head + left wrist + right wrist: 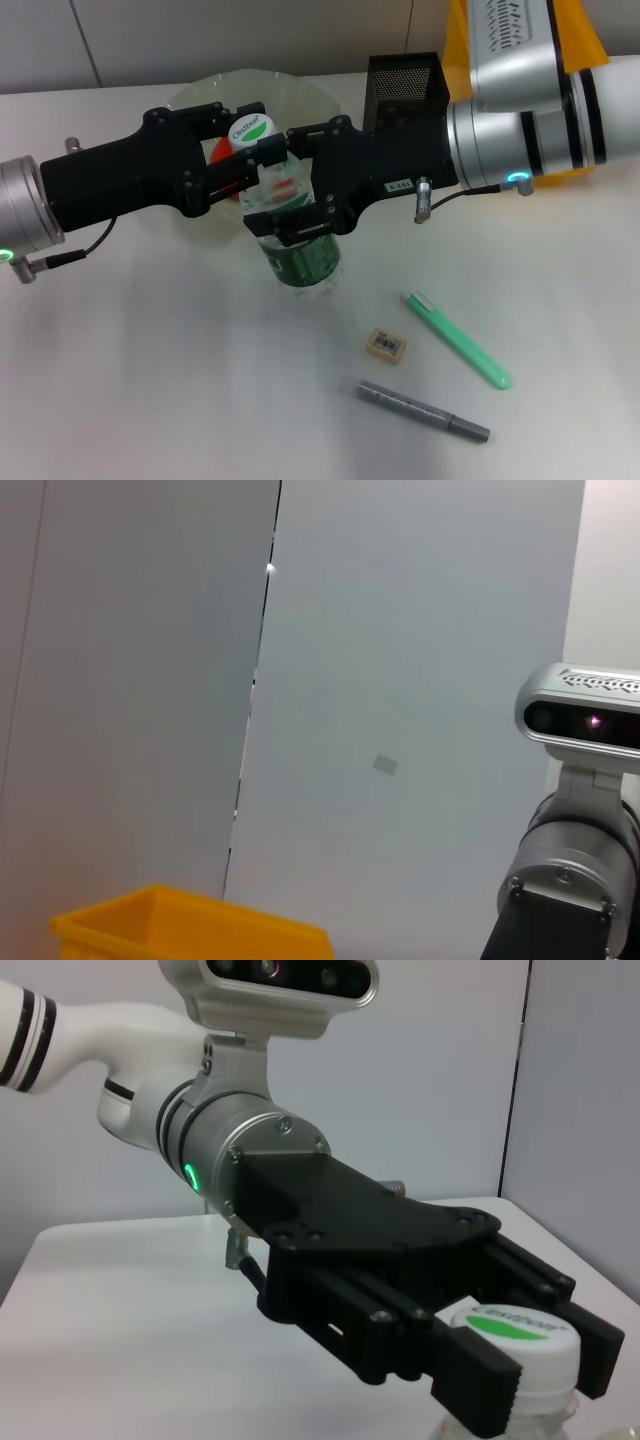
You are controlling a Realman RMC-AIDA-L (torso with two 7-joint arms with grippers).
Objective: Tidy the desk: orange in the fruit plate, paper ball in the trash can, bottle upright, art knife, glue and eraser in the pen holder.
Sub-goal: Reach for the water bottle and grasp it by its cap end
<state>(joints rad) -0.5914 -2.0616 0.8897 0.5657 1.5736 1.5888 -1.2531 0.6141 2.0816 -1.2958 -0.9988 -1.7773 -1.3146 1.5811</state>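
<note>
Nearest me on the table (pixel 150 400): grey art knife (pixel 425 411), lying flat. Just beyond it, the small eraser (pixel 387 345), and beside that the green glue stick (pixel 456 339), also flat. All three loose, apart from each other, well short of the pen holder.

Mid-table: bottle (pixel 297 245) held up off the table, green-and-white cap (pixel 251 130) up. My left gripper (pixel 248 150) comes in from the left and is pinched on the cap/neck; the right wrist view shows those fingers (pixel 480 1375) pressed on either side of the cap (pixel 512 1328). My right gripper (pixel 295 180) comes in from the right and clamps the bottle body just below, fingers on both sides.

Behind the bottle: pale green fruit plate (pixel 315 95), something orange-red (pixel 220 150) inside it, mostly hidden by my left gripper. Black mesh pen holder (pixel 405 88) is just right of the plate. Yellow bin (pixel 580 40) at far right.
</note>
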